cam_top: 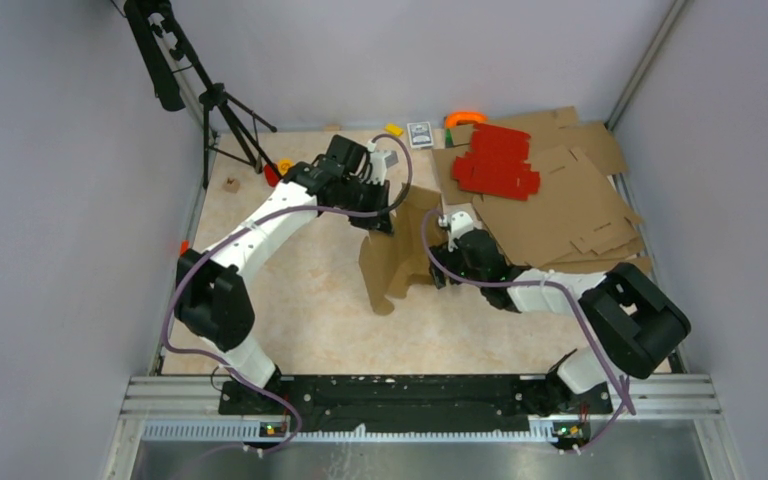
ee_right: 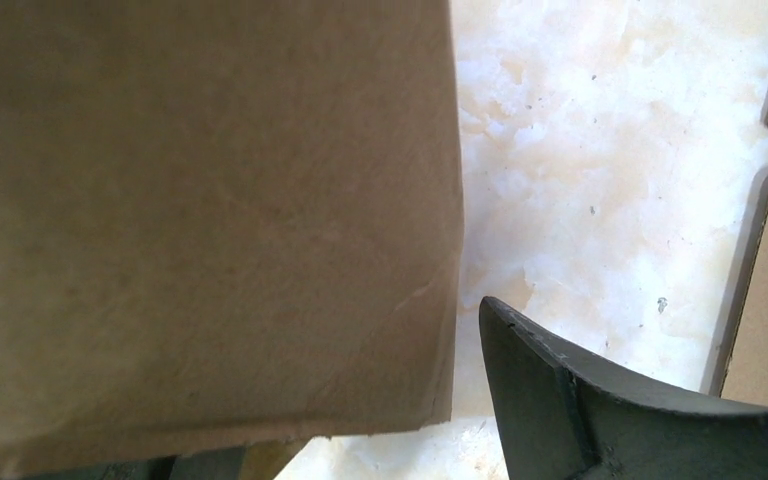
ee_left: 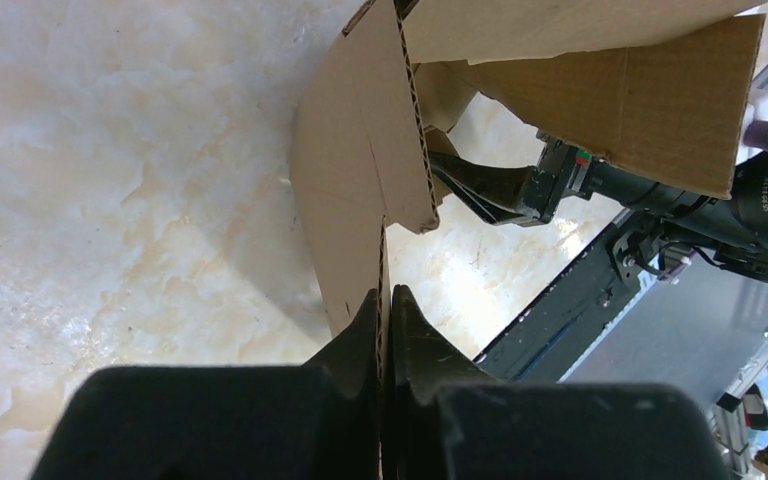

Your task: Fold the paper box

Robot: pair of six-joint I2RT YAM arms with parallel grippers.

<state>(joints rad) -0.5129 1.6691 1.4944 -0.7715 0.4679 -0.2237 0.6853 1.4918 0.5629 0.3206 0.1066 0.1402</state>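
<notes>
The paper box (cam_top: 396, 256), plain brown corrugated cardboard, stands partly folded and upright in the middle of the table. My left gripper (cam_top: 378, 212) is shut on its upper edge; in the left wrist view the fingertips (ee_left: 385, 300) pinch the corrugated edge of a panel (ee_left: 355, 150). My right gripper (cam_top: 444, 262) is at the box's right side, low down, and open. In the right wrist view a brown panel (ee_right: 200, 220) fills the left and hides one finger; the other finger (ee_right: 560, 390) stands apart from its edge.
Larger flat brown cardboard sheets (cam_top: 560, 205) lie at the back right with red sheets (cam_top: 496, 160) on them. A black tripod (cam_top: 218, 110) stands at the back left. Small items lie along the back: an orange piece (cam_top: 465, 118), a card box (cam_top: 419, 133), a small block (cam_top: 231, 184).
</notes>
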